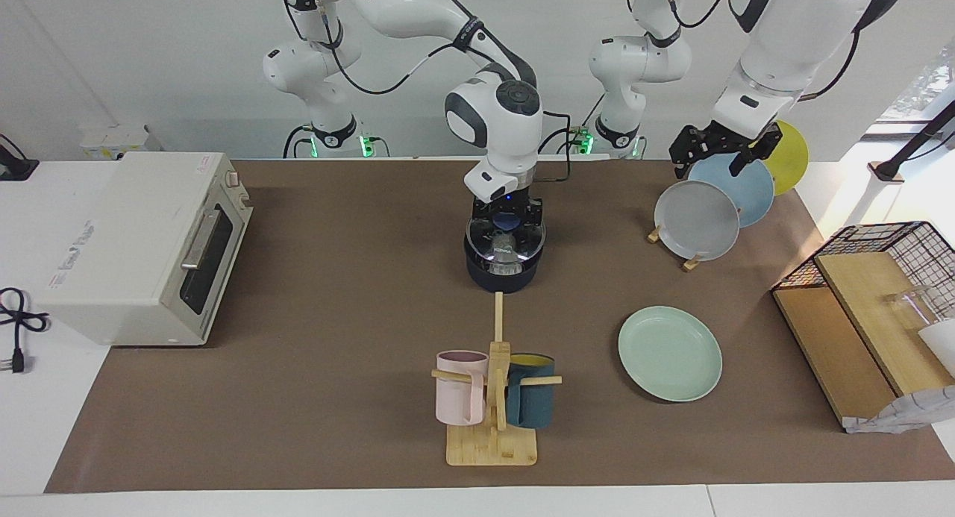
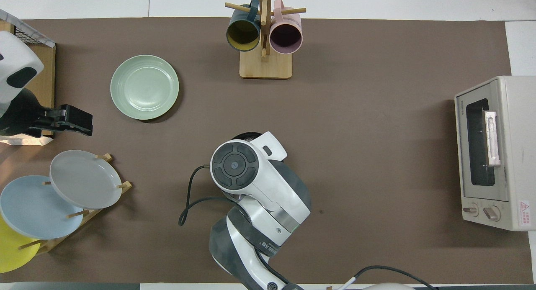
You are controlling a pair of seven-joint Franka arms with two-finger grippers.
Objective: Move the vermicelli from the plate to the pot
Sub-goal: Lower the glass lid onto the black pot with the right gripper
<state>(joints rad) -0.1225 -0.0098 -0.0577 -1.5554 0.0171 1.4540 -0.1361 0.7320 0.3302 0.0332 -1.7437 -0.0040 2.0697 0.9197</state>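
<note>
The dark navy pot [image 1: 501, 277] stands mid-table, and the white vermicelli [image 1: 506, 248] shows inside it through a clear glass lid [image 1: 524, 242] lying level on its rim. My right gripper [image 1: 507, 220] reaches straight down and is shut on the lid's knob. From overhead the right arm hides nearly all of the pot [image 2: 247, 136]. The pale green plate [image 1: 670, 353] [image 2: 144, 87] lies bare, farther from the robots, toward the left arm's end. My left gripper [image 1: 709, 166] [image 2: 86, 121] hangs open and holds nothing, high up just beyond the plate rack.
A rack [image 1: 692, 262] with grey, blue and yellow plates stands at the left arm's end, a wire and wood shelf [image 1: 873, 308] beside it. A mug tree [image 1: 492, 398] with a pink and a teal mug stands farther from the robots than the pot. A toaster oven [image 1: 142, 245] occupies the right arm's end.
</note>
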